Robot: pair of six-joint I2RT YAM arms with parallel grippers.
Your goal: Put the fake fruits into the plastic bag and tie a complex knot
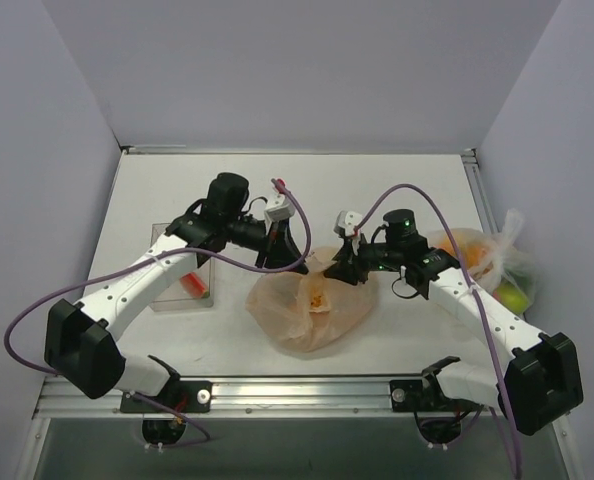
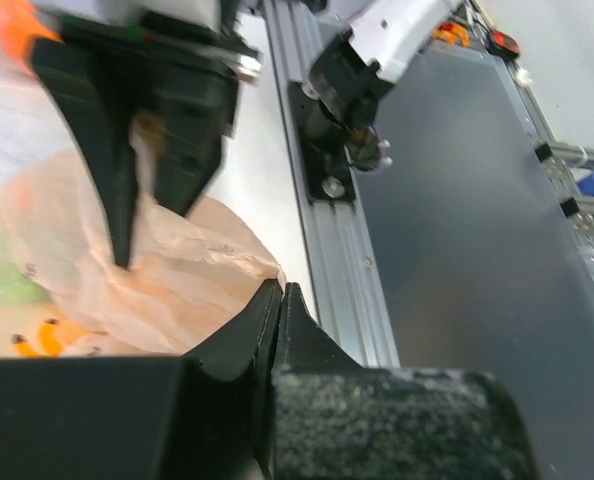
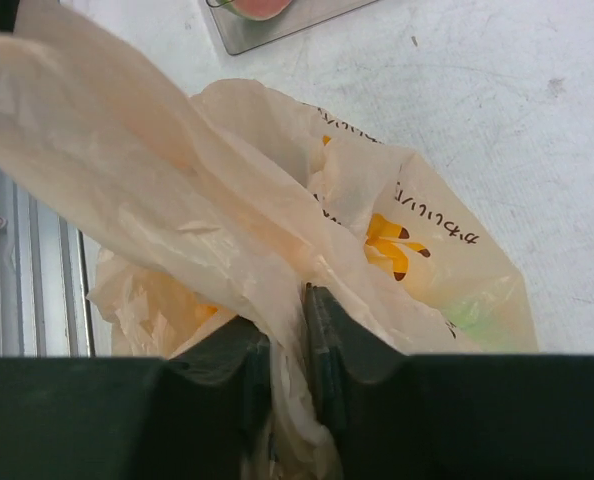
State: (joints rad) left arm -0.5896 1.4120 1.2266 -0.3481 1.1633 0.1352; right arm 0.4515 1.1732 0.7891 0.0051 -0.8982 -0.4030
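The peach plastic bag (image 1: 312, 312) lies at the table's middle front, with fake fruits showing through it as orange (image 1: 320, 297) and green (image 3: 472, 312) patches. My right gripper (image 1: 349, 264) is shut on a bunched strip of the bag's top (image 3: 289, 300) and holds it up off the bag. My left gripper (image 1: 282, 262) is just left of the bag's top. In the left wrist view its jaws (image 2: 280, 292) are pressed together at the bag's edge (image 2: 197, 270), with the tip of the bag's stretched strip caught between them. The knot is out of view.
A clear whitish bag (image 1: 492, 255) with orange and green fruits lies at the right edge. A clear tray (image 1: 182, 280) holding a red fruit (image 1: 194, 286) stands under the left arm. The metal rail (image 1: 307, 392) runs along the near edge.
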